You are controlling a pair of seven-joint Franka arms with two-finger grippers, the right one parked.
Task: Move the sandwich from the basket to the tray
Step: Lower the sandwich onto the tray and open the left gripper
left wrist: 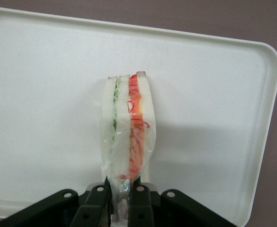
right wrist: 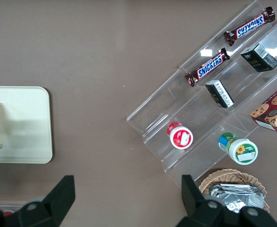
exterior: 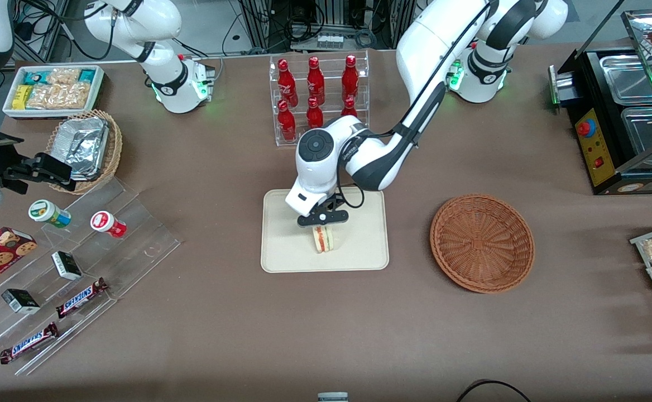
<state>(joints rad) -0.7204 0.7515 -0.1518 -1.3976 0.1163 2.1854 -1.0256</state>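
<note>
On the brown table, the gripper (exterior: 322,225) hangs over the tray (exterior: 281,258), fingers clamped on the wrapped sandwich (exterior: 322,238), which hangs lengthwise straight below them toward the tray.

The plastic-wrapped sandwich (exterior: 322,238) stands on edge over the cream tray (exterior: 281,254), pinched at its tip by the gripper (exterior: 322,222). The reddish-brown wicker basket (exterior: 482,242) sits beside the tray, toward the working arm's end.
</note>
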